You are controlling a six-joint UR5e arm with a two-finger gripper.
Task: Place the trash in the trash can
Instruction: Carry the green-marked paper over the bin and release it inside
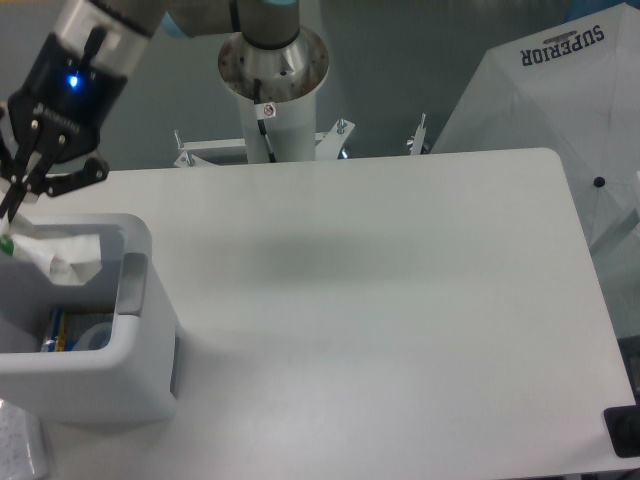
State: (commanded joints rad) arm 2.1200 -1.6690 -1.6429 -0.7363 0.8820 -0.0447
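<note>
A crumpled white wrapper, the trash point(60, 254), hangs over the open top of the trash can point(140, 375), a white boxy bin at the table's left edge. A green spot shows at the wrapper's left end. My gripper point(11, 207) is above the bin's far left side, shut on that end of the wrapper, which droops to the right below the fingertips. The bin's grey strip point(133, 284) lines its right inner edge.
Inside the bin lie a blue and yellow item point(55, 331) and a pale round one point(96, 336). The robot's base column point(272, 80) stands behind the table. A white umbrella point(560, 110) leans at the right. A black object point(624, 431) sits at the bottom right corner.
</note>
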